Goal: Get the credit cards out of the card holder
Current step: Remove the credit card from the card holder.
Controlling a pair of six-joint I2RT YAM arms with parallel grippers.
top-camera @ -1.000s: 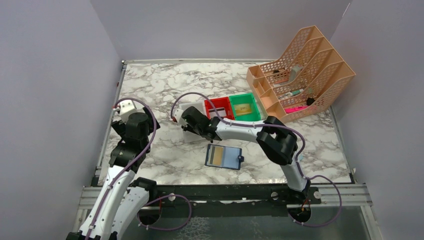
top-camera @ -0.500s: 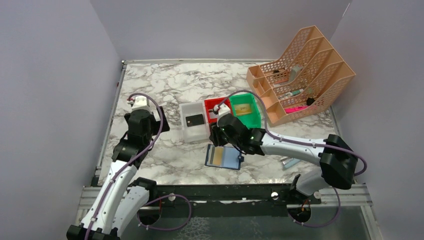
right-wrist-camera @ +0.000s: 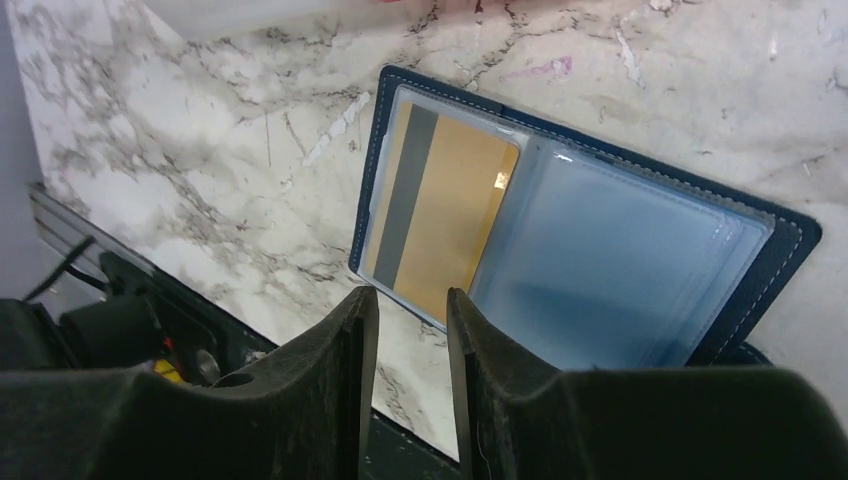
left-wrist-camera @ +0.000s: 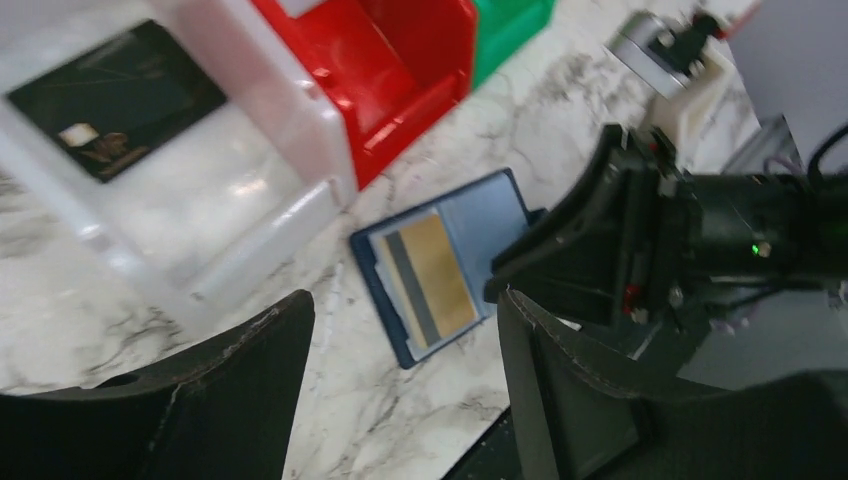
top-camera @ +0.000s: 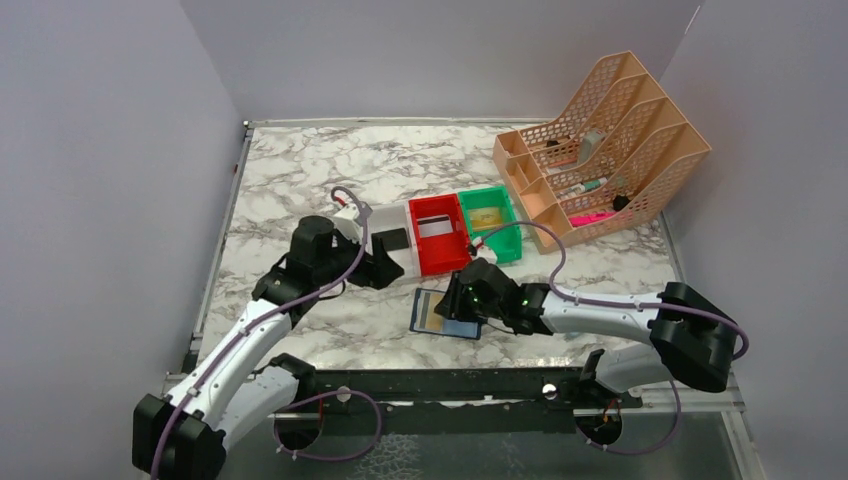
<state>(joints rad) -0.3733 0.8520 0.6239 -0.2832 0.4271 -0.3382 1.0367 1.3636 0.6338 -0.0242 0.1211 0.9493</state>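
Note:
The card holder (top-camera: 462,326) lies open on the marble near the front edge. A gold card (top-camera: 432,311) with a dark stripe sits in its left pocket. In the right wrist view the holder (right-wrist-camera: 620,270) and the gold card (right-wrist-camera: 445,215) lie just beyond my right gripper (right-wrist-camera: 410,292), whose fingers stand a narrow gap apart and hold nothing. My right gripper (top-camera: 452,303) hovers over the holder's near edge. My left gripper (top-camera: 385,270) is open and empty, left of the holder (left-wrist-camera: 505,205). A black card (left-wrist-camera: 115,95) lies in the white bin (left-wrist-camera: 290,120).
A red bin (top-camera: 438,250) holding a whitish card and a green bin (top-camera: 505,243) holding a gold card stand behind the holder. A peach mesh organiser (top-camera: 600,140) is at the back right. A small silver object (left-wrist-camera: 645,35) lies right of the bins.
My left arm has swung right and down, bringing its open gripper beside the white bin and the holder. My right gripper has moved nearer to the holder.

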